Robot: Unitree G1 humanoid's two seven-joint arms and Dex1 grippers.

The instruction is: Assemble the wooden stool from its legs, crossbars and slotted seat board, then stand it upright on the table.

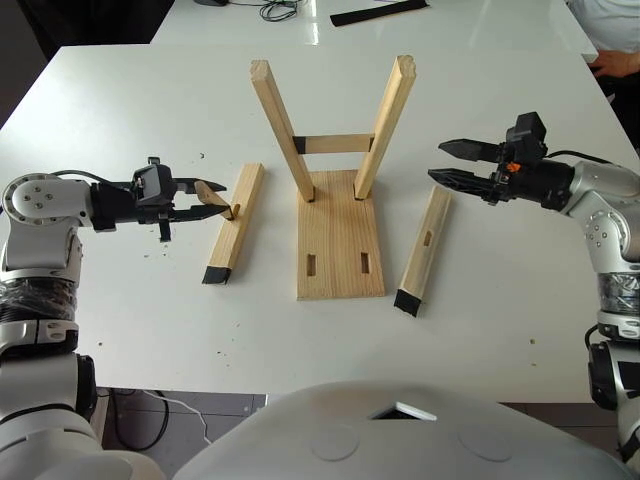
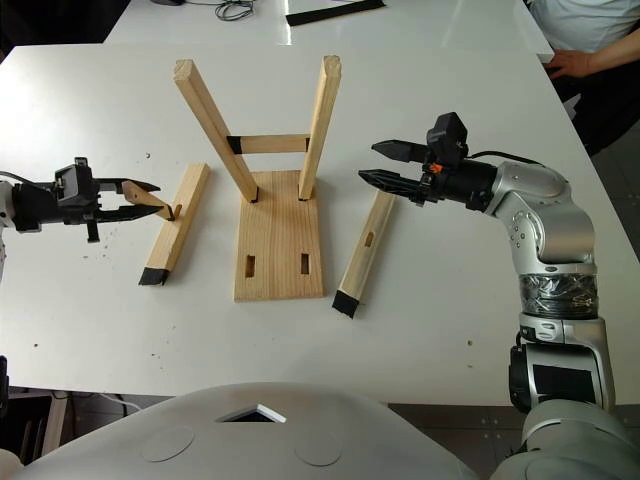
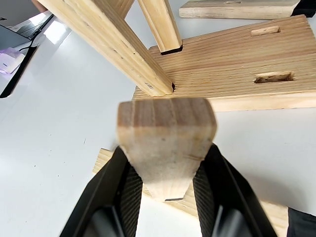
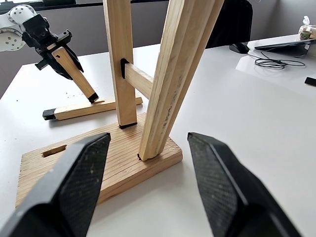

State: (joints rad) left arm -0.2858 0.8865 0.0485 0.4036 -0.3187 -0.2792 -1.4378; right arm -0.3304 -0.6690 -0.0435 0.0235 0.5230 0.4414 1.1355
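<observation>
A white table [image 1: 120,330] fills the scene, with a second white table [image 1: 480,25] behind it carrying cables [image 1: 280,8] and a black strip [image 1: 378,12].

The slotted seat board [image 1: 340,240], a flat rectangle of pale, strongly grained wood, lies in the middle of the near table. Two square-section legs stand in its far slots: the left upright leg [image 1: 282,130] and the right upright leg [image 1: 385,125], joined partway up by a short fitted crossbar [image 1: 337,143]. The two near slots [image 3: 274,77] are empty.

The left loose leg [image 1: 235,222] lies flat just left of the board. The right loose leg [image 1: 424,250] lies flat just to its right. Each has a black-tipped near end and a small slot in its side.

The left gripper [image 1: 215,198] is clamped on a loose crossbar [image 3: 166,143], whose free tip is at the slot of the left loose leg. The left wrist view shows what the head views cannot: the bar's blunt end grain, wedged between the ribbed black pads [image 3: 131,190].

The right wrist view shows the bar from the far side. It slants down from the left gripper, and its dark tip meets the left loose leg. That view also shows dark edging around the fitted crossbar's joint.

The right gripper [image 1: 436,162] hovers just right of the right upright leg, above the far end of the right loose leg. Its jaws are part open and hold nothing. Its fingers [image 4: 79,182] are black, tapered and finely textured.
</observation>
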